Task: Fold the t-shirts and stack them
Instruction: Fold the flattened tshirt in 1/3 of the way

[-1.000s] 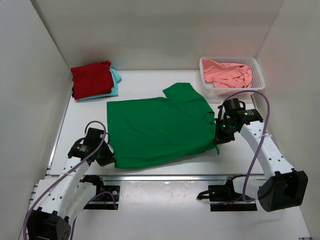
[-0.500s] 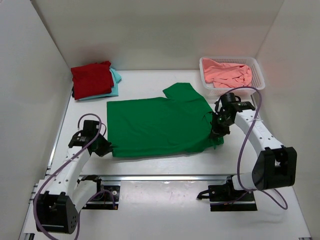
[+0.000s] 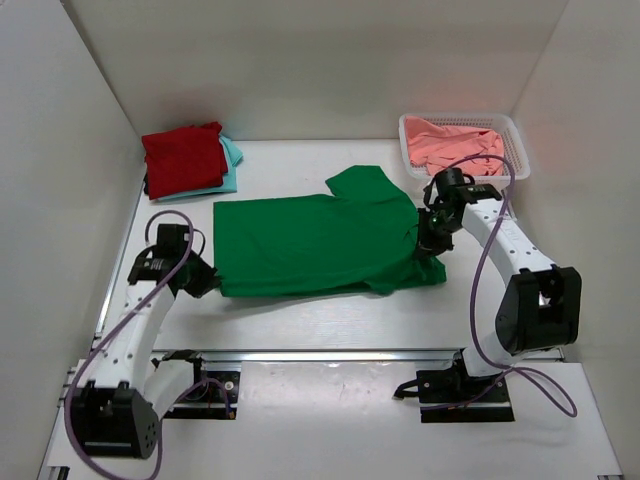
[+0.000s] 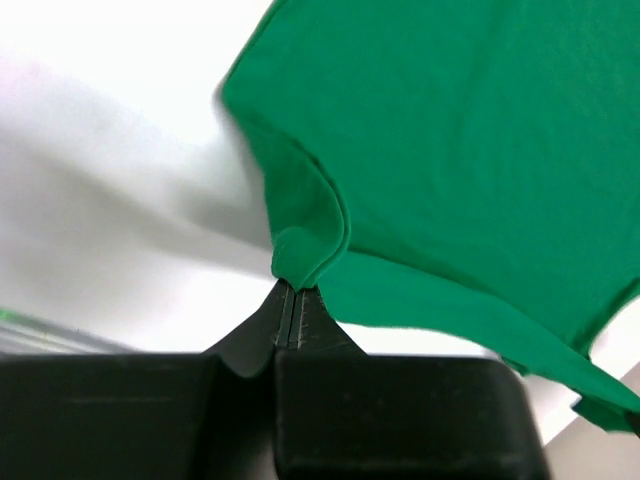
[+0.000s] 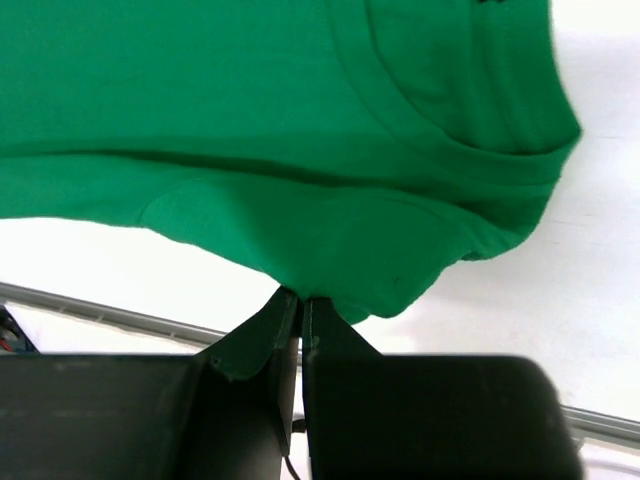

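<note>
Top external first: the bright green t-shirt (image 3: 320, 245) lies spread mid-table, and over the last second its near edge has crept toward the back as both arms pulled away from the front rail. So the lengthwise fold looks underway, not finished. Back left, the dark red t-shirt (image 3: 183, 158) sits on the pale turquoise t-shirt (image 3: 233, 155); the salmon pink t-shirt (image 3: 455, 145) waits in the basket (image 3: 517, 140).

Left wrist: the left gripper (image 4: 289, 300) is clenched on a bunched green corner.

Right wrist: the right gripper (image 5: 300, 300) is pinched tight on the green edge.
</note>
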